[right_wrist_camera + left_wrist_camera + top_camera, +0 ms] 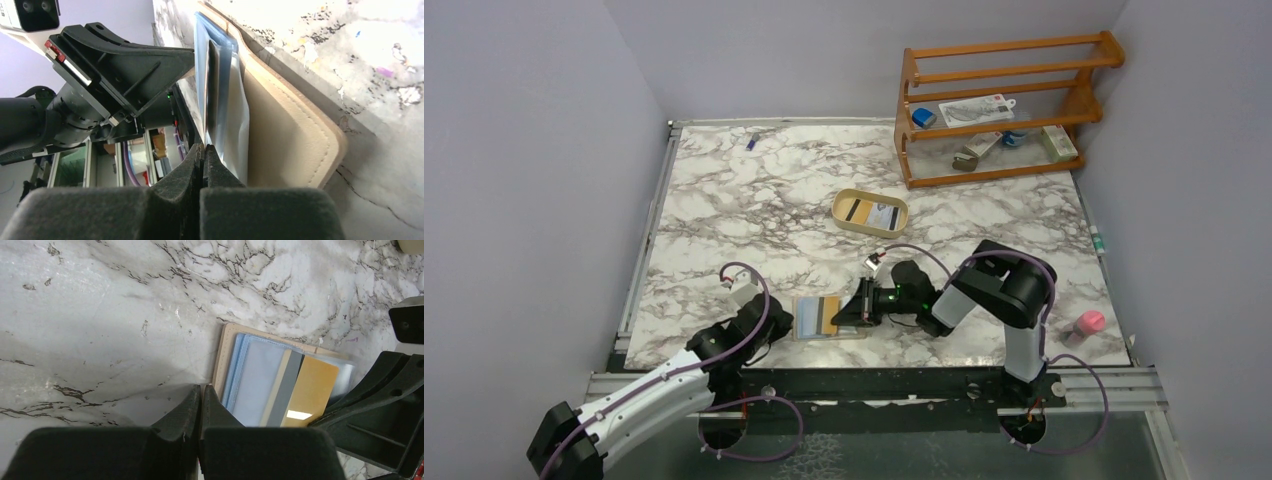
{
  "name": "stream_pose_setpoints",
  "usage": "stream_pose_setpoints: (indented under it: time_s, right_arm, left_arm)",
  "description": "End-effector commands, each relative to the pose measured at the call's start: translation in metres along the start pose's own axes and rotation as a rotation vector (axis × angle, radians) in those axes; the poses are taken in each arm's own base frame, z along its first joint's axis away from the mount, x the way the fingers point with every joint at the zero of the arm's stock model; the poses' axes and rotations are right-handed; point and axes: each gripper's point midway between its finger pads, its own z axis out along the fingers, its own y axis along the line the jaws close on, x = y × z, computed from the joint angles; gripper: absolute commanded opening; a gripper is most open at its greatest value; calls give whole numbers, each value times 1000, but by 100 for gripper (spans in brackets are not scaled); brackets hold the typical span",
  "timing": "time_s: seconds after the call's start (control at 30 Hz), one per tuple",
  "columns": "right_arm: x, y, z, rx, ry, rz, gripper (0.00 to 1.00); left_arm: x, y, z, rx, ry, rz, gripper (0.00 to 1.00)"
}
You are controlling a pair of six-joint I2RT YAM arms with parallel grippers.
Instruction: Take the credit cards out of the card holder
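since the card holder (221,357) lies open and flat on the bench (744,200), low and centre in the top view, the step in hand is judged to be drawing a card out of its sleeve while the holder is kept pinned.

left claw (201,402): closed, pads together, nothing seen between them. its tip presses at the holder's lower left edge in its wrist view and appears to act as a hold-down.

credit cards (305,390): sit in pale blue sleeves on the tan leaf. a gold card with a grey stripe lies uppermost, its right end hidden under the other arm.

right claw (203,157): closed. a card edge runs straight into the seam between its pads, so it is judged to be pinching a card, though the contact itself is hidden. the holder's tan leaf lies just right of that claw in its wrist view.

recommendation: pull level with the bench and along the sleeve's opening, slowly. keep the left tip bearing down so the holder does not trail. watch that the sleeve is not pinched together with the card.

further up the frame, an oval tray (839,205) already carries cards, well apart from both claws. a wooden rack (1004,48) stands at upper right.
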Motion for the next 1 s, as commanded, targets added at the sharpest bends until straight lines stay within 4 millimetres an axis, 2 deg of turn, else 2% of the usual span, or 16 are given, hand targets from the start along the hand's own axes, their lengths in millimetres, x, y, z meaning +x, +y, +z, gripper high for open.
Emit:
stream_pose_setpoints:
  time_s: [0.0,0.13,0.23,0.33,0.5,0.7,0.83,0.97]
  right_arm:
    - [0,-1,0,3,10,-18,1]
    - [-3,-8,-15,69,-26,-33,1]
    - [-10,-32,-37,235,-62,-40,1]
    - [-29,-35,-56,364,-119,-126,1]
    - [-69,-5,-76,415,-229,-254,1]
    - [-134,25,-86,365,-316,-314,1]
    - [-175,39,-81,346,-323,-350,1]
    - [-213,42,-73,298,-310,-328,1]
  left_arm:
    - [-7,-3,-3,-1,-20,-1,0]
    - [-8,-3,-4,-2,-23,2,0]
    - [-9,-4,-4,0,-27,4,0]
    - [-10,-5,-5,7,-31,5,0]
    - [-12,-8,-6,21,-37,14,0]
    - [-17,-15,-10,41,-40,30,0]
    - [-13,-17,-10,52,-25,32,0]
    - [-12,-17,-11,70,-21,24,0]
